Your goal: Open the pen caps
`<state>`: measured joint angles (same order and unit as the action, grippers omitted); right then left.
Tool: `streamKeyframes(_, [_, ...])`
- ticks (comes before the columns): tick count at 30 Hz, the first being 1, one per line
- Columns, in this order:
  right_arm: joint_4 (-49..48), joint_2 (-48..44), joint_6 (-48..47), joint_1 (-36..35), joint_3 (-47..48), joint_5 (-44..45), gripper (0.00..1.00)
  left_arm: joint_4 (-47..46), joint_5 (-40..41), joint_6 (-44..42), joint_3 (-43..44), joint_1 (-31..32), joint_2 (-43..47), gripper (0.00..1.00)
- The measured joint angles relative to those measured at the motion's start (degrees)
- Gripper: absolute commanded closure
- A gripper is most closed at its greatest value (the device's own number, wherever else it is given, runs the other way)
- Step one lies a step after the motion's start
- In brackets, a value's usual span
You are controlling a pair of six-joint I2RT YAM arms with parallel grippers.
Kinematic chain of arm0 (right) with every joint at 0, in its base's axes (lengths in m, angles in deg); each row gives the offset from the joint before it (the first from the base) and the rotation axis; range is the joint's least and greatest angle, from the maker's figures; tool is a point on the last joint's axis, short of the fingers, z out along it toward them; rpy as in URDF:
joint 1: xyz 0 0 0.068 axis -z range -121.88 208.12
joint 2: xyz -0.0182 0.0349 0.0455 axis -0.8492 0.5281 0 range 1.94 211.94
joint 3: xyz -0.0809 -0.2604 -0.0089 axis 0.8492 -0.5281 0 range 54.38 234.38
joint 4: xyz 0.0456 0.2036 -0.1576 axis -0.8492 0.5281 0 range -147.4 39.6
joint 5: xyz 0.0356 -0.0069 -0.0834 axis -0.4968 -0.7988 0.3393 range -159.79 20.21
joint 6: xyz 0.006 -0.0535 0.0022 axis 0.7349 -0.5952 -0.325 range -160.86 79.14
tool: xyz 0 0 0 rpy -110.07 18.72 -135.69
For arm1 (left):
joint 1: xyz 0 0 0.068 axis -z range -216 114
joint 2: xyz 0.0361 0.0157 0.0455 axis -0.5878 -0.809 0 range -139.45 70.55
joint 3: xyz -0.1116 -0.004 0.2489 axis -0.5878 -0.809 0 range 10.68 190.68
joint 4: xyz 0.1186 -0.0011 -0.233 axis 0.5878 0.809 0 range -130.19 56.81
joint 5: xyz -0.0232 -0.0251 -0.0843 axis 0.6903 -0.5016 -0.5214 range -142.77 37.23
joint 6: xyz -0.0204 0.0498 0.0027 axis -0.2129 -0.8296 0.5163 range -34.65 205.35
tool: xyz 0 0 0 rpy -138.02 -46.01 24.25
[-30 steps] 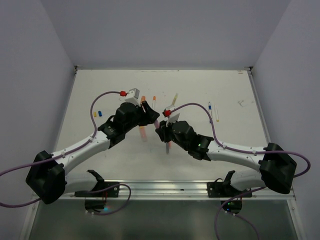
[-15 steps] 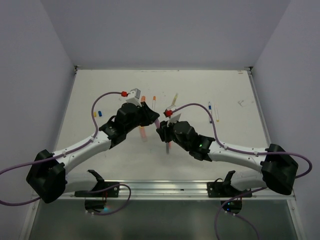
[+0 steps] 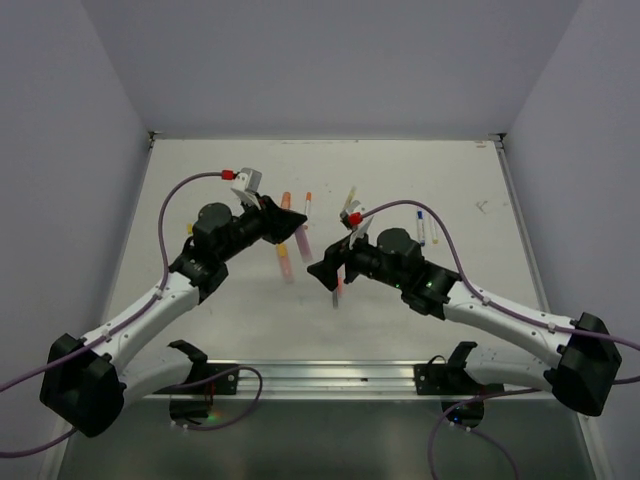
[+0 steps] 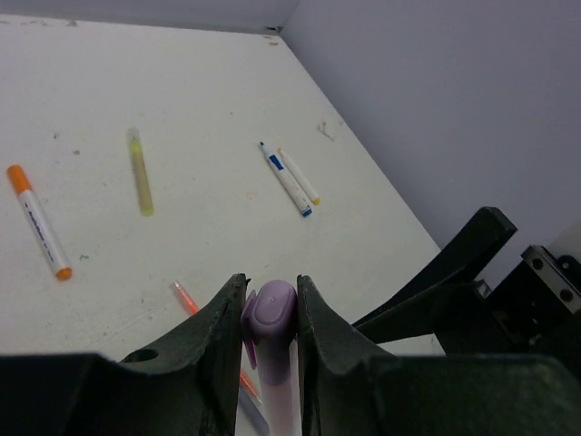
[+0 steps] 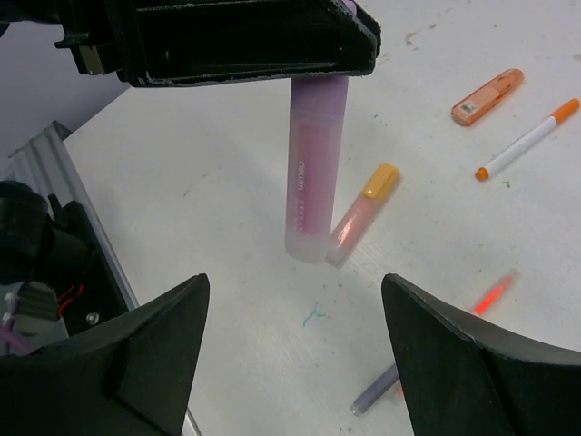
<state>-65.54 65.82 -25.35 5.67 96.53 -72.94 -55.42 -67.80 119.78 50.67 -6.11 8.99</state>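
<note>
Now that the arms have parted, my left gripper (image 4: 270, 285) clamps the lilac plastic highlighter (image 5: 314, 173) by its lilac cap (image 4: 270, 318) above the white desk (image 3: 450, 180). The right gripper (image 5: 292, 286), at its 5 o'clock, gapes empty. Cap looks still on.

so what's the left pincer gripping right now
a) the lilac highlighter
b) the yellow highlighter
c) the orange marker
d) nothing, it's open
A: in the left wrist view the left pincer is closed on the rounded end of the lilac highlighter, and the right wrist view shows its body hanging down below those fingers.
</note>
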Motion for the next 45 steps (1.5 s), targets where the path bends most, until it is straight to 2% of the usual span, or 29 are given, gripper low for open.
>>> streamKeyframes(8, [1.4, 1.2, -0.4, 4.2, 3.1, -13.1, 0.2, -7.7, -14.9, -2.6, -1.4, -1.7, 0.9, 1.0])
streamKeyframes(14, [1.2, 3.5, -1.3, 4.4, 5.6, -17.6, 0.22, -12.7, -20.9, -2.6, -2.4, -1.7, 1.7, 1.0])
streamKeyframes(25, [0.7, 4.7, -1.7, 5.0, 6.2, -22.3, 0.5, -20.8, -24.2, -0.4, -4.1, -1.7, 3.1, 1.0])
streamKeyframes(35, [-1.3, 6.1, -1.6, 5.0, 6.4, -24.6, 0.65, -26.9, -25.3, 3.1, -5.8, -1.7, 2.7, 1.0])
streamKeyframes(38, [-1.9, 6.2, -1.7, 5.0, 6.4, -25.0, 0.76, -28.6, -25.7, 4.1, -6.0, -1.7, 2.0, 1.0])
streamKeyframes(43, [-2.6, 6.1, -2.2, 5.3, 6.4, -26.1, 1.0, -31.1, -26.2, 5.7, -6.2, -1.8, 1.2, 1.0])
streamKeyframes(45, [-2.8, 6.1, -2.3, 5.4, 6.3, -26.4, 1.0, -32.3, -26.4, 6.4, -6.3, -2.0, 0.9, 1.0])
